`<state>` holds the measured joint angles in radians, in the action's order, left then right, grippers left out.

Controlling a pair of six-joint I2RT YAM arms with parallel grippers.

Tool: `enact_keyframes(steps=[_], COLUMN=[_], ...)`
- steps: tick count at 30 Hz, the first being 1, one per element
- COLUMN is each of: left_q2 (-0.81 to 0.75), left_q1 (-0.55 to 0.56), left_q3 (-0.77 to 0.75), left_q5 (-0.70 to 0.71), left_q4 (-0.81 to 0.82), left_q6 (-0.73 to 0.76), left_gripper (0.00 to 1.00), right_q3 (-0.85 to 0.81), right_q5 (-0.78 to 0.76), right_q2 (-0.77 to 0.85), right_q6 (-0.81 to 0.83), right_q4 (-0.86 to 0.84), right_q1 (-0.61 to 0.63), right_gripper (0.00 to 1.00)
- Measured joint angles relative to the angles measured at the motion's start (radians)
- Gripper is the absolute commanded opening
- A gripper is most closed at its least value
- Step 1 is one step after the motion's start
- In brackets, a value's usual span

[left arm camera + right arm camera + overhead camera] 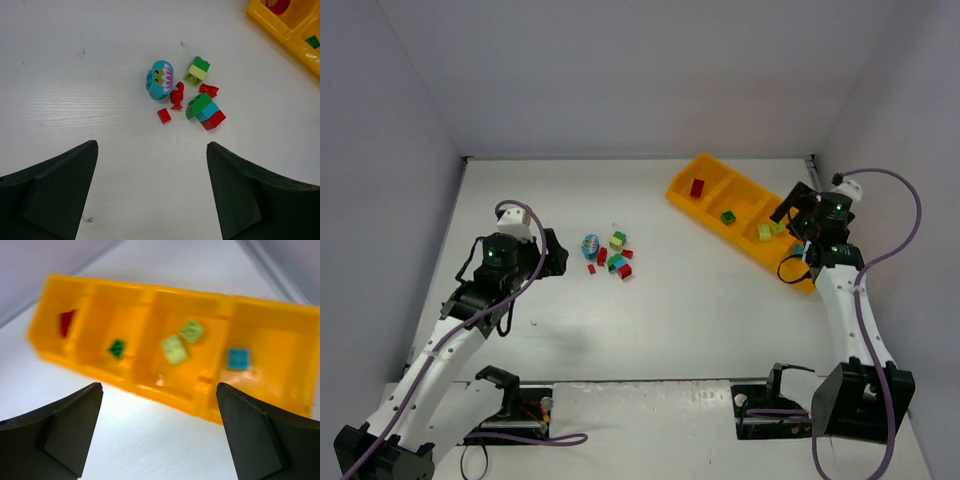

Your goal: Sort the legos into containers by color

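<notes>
The loose legos (615,258) lie in a small pile mid-table: red, dark green, pale yellow-green and teal bricks, with a round teal face piece (161,80) beside them. My left gripper (555,255) is open and empty, just left of the pile; the pile (202,102) shows ahead of its jaws (152,147). The orange-yellow tray (680,190) lies at the back right. Its compartments hold a red brick (66,321), a dark green brick (117,348), two pale green bricks (174,349) and a teal brick (237,359). My right gripper (159,386) is open and empty over the tray's near end (790,215).
White walls close in the table at the left, back and right. The tray's corner (290,25) shows at the top right of the left wrist view. The arm bases and cables sit at the near edge.
</notes>
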<state>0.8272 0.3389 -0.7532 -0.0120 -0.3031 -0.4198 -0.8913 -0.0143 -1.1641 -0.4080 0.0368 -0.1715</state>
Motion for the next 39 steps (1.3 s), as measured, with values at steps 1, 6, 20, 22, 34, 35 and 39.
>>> enact_keyframes(steps=[1, 6, 20, 22, 34, 35, 39], left_q2=[-0.006, -0.026, -0.08, -0.088, -0.092, -0.092, -0.091], left_q1=[0.0, 0.0, -0.008, -0.01, -0.011, -0.011, -0.013], left_q3=[0.0, 0.013, 0.045, 0.045, 0.045, 0.045, 0.045], left_q5=[-0.003, -0.002, 0.021, 0.022, 0.029, 0.029, 0.031], left_q4=[0.002, 0.017, 0.04, 0.041, 0.047, 0.047, 0.047], left_q6=[0.0, -0.006, -0.012, -0.012, -0.012, -0.012, -0.012], left_gripper=[0.84, 0.96, 0.97, 0.97, 0.97, 0.97, 0.97], right_q3=[0.0, 0.042, 0.23, 0.23, 0.2, 0.187, 0.153], right_q5=[0.034, 0.223, 0.501, 0.501, 0.415, 0.397, 0.332], right_q2=[0.034, 0.143, 0.262, 0.278, 0.231, 0.214, 0.163], right_q6=[0.019, 0.088, 0.087, 0.101, 0.195, 0.203, 0.225], right_q4=[-0.016, -0.101, -0.207, -0.22, -0.216, -0.213, -0.21], right_q1=[0.022, 0.086, 0.147, 0.154, 0.275, 0.296, 0.372], right_gripper=[0.96, 1.0, 1.0, 1.0, 1.0, 1.0, 1.0])
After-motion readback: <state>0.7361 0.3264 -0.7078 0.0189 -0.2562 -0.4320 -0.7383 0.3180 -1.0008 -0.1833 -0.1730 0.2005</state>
